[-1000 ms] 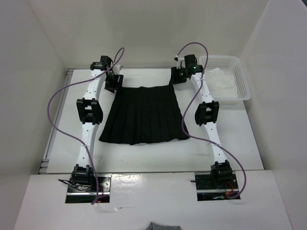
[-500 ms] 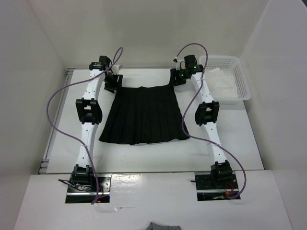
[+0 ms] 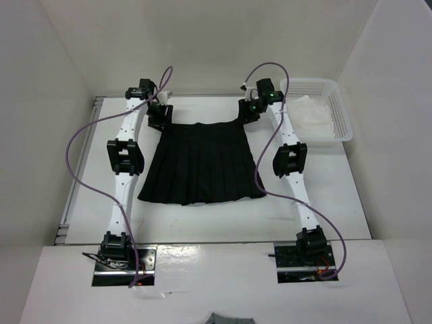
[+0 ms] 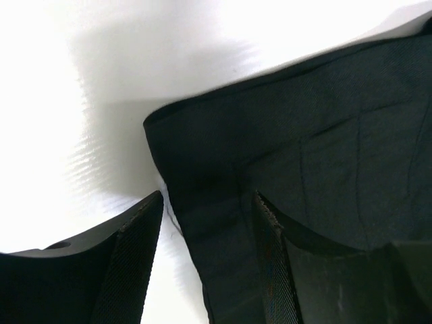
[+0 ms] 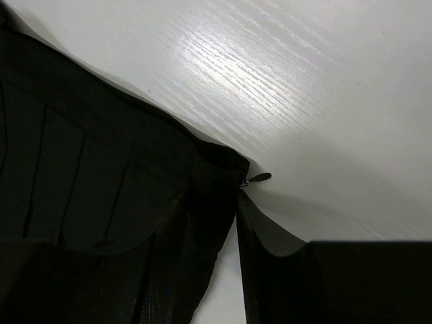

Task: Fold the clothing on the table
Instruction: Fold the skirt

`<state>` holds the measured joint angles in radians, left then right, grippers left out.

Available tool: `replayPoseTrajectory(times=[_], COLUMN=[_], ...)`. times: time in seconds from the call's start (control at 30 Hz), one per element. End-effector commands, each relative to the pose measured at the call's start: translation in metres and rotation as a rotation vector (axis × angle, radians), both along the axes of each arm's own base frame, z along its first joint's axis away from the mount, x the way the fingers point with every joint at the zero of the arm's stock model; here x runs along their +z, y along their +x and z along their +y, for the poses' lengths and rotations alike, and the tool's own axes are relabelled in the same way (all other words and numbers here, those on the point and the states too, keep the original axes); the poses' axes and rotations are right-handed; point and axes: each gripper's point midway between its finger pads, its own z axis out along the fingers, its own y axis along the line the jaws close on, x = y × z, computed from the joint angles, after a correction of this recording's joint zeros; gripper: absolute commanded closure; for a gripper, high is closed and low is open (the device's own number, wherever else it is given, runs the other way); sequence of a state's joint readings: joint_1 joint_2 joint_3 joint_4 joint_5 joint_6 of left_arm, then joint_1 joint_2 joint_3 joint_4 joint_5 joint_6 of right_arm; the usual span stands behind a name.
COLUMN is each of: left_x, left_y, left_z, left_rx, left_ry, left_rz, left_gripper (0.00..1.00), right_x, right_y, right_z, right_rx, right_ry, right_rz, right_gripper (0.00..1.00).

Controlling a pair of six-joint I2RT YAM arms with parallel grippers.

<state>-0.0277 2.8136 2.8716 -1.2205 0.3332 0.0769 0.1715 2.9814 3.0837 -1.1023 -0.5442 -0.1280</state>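
Observation:
The clothing, a black pleated skirt, lies flat on the white table, waistband at the far side and hem toward the arm bases. My left gripper is at the waistband's far left corner. In the left wrist view its jaws stand open astride that corner of the skirt, with bare table showing beside the left finger. My right gripper is at the far right corner. Its jaws straddle the skirt's corner near the zipper pull, a thin gap left.
A white mesh basket holding a white cloth stands at the far right of the table. White walls close in the table on three sides. Purple cables loop over both arms.
The right jaws have narrowed around the waistband corner, and that gripper has shifted slightly. The skirt's hem has barely moved. The left arm has barely moved.

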Motion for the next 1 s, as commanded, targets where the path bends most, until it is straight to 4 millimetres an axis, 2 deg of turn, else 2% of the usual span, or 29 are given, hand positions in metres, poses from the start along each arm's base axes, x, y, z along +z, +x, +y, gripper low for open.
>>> replayPoseTrajectory(times=[0.0,0.13,0.27,0.4,0.63,0.83,0.97], left_x=[-0.012,-0.007,-0.017,-0.030,-0.027,-0.017,-0.022], left_y=[0.003,0.008,0.007,0.005,0.013,0.020,0.019], left_z=[-0.001,-0.005,-0.003,0.005,0.023,0.018,0.012], left_rx=[-0.019,-0.027,-0.023,-0.008,0.024,0.005,-0.024], left_ry=[-0.025,-0.047,-0.036,-0.019,-0.010,-0.036,-0.067], left_rz=[0.001,-0.028,-0.010,0.011,-0.017,-0.057,-0.055], left_gripper=[0.38,0.38,0.42,0.46,0.55,0.55,0.55], right_x=[0.014,0.013,0.016,0.016,0.016,0.016,0.016], right_y=[-0.016,-0.017,-0.016,-0.018,-0.019,-0.020,-0.020], right_z=[0.005,0.004,0.004,0.009,0.011,0.010,0.010], right_rx=[0.024,0.031,0.030,0.040,0.044,0.051,0.051], right_ry=[-0.016,-0.021,-0.020,-0.020,-0.012,-0.017,-0.017], right_rz=[0.029,0.033,0.024,0.024,0.025,0.029,0.029], right_gripper=[0.60,0.60,0.60,0.60,0.60,0.61,0.61])
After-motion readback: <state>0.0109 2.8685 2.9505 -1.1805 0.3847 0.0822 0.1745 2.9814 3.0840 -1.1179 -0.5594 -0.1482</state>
